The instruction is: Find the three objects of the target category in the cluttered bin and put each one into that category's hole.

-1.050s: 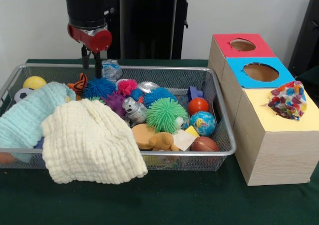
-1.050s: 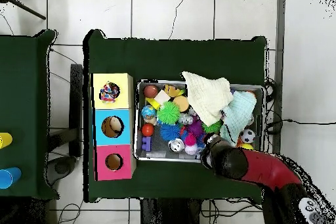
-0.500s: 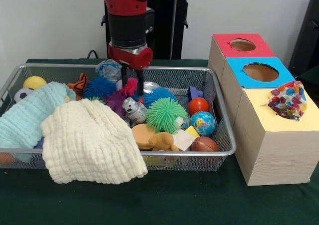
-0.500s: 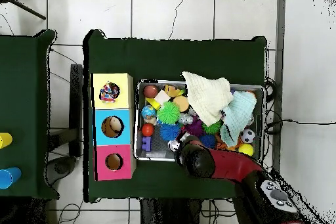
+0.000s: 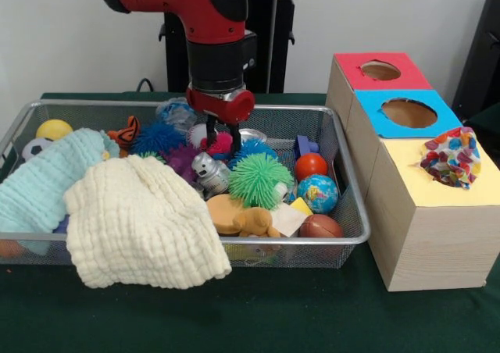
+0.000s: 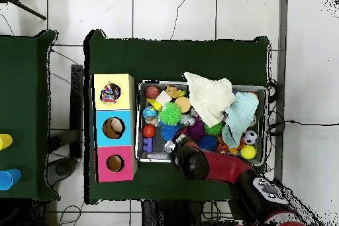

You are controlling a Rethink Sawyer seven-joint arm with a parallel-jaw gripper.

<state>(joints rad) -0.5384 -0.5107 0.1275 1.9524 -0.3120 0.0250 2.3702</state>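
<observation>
A: Gripper (image 5: pixel 221 141) sits low in the wire bin (image 5: pixel 348 183), its two dark fingers either side of the pink spiky ball (image 5: pixel 223 143). We cannot tell from either view whether the fingers press on it or merely straddle it.

B: Agreed, we log grip state as undetermined. What do we see around the gripper?

A: In the front view, a blue spiky ball (image 5: pixel 155 137) lies to its left, another blue spiky ball (image 5: pixel 254 148) just to its right, and the green spiky ball (image 5: pixel 260 180) in front and to the right. A silver toy (image 5: pixel 210 172) sits just in front of the gripper, a purple spiky ball (image 5: pixel 182 160) beside that.

B: And the box (image 5: pixel 422 205) with holes?

A: Well to the gripper's right, on the green worktop (image 5: pixel 273 314). A multicoloured ball (image 5: pixel 452 157) rests in the yellow hole (image 5: pixel 445 165).

B: Overhead, the arm (image 6: pixel 218 167) covers part of the bin's lower edge.
</observation>
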